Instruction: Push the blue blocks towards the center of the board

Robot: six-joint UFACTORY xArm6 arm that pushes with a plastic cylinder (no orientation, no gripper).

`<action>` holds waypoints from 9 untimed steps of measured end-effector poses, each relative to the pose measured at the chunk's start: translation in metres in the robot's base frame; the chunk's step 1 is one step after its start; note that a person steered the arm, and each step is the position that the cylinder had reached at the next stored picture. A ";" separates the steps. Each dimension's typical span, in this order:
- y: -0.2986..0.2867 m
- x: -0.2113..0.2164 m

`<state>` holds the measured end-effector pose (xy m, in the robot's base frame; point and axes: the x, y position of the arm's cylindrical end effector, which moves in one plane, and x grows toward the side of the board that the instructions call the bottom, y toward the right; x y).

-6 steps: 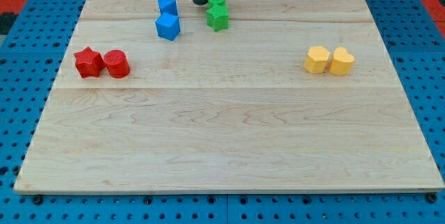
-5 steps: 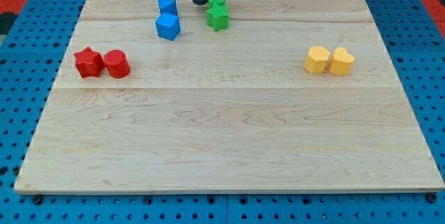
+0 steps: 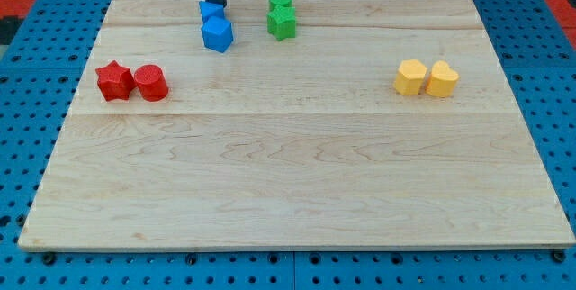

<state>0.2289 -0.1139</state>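
Observation:
Two blue blocks sit near the view's top, left of centre: a blue cube-like block (image 3: 217,34) and a smaller blue block (image 3: 210,11) just above it, touching it. My tip (image 3: 214,4) comes down from the view's top edge and stands right at the top of the smaller blue block, partly hidden by it. The wooden board (image 3: 297,173) spans nearly the whole view.
Two green blocks (image 3: 281,16) are stacked close together to the right of the blue ones. A red star block (image 3: 114,81) and a red cylinder (image 3: 151,83) sit at the left. Two yellow blocks (image 3: 426,78) sit at the right. Blue pegboard surrounds the board.
My tip has moved left, from beside the green blocks to the top of the blue pair. The smaller blue block has shifted slightly down-left against the larger blue one.

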 end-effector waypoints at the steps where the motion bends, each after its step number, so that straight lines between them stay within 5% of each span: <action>1: 0.000 -0.004; 6: 0.060 0.105; 9: -0.018 0.039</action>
<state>0.2680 -0.1316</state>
